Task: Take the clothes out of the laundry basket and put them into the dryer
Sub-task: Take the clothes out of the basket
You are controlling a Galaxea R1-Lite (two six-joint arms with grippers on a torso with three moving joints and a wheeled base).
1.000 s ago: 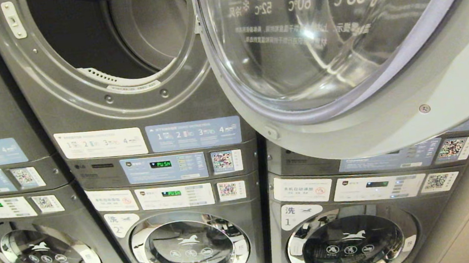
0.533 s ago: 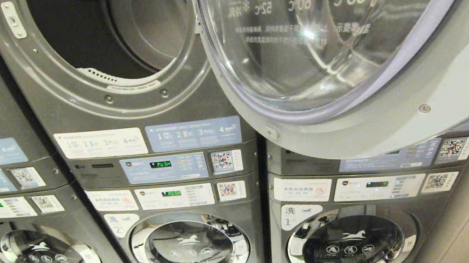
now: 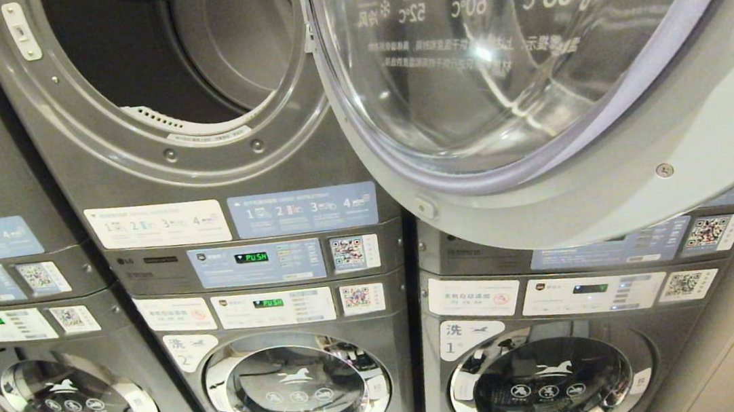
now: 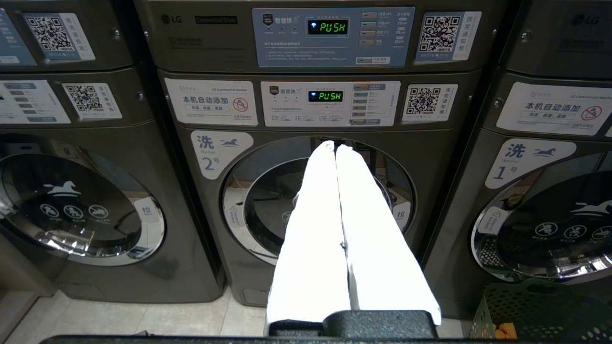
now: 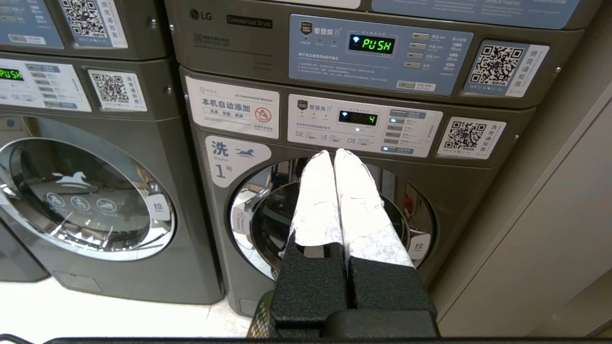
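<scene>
Jaws: both pairs pressed together, fingers touching along their length, nothing between them.
Left gripper (image 4: pixel 334 149): white-wrapped fingers at the centre of the left wrist frame, tips over the round glass door of the grey washer marked 2 (image 4: pixel 318 200); not touching it.
Right gripper (image 5: pixel 333 154): white-wrapped fingers at the centre of the right wrist frame, tips just below the control panel of the grey washer marked 1 (image 5: pixel 334 210).
Open grey dryer with round dark drum (image 3: pixel 174 55): upper left of the head frame, stacked on washer 2; no clothes visible inside.
Large round glass dryer door with pale grey rim (image 3: pixel 528 52): swung open, filling the upper right of the head frame, covering the upper machine beside it.
Dryer control panel, blue with green "PUSH" display (image 3: pixel 257 263): centre of the head frame, below the drum.
Green perforated plastic laundry basket (image 4: pixel 530 310): lower right corner of the left wrist frame, on the floor before washer 1; an orange item shows through its wall.
</scene>
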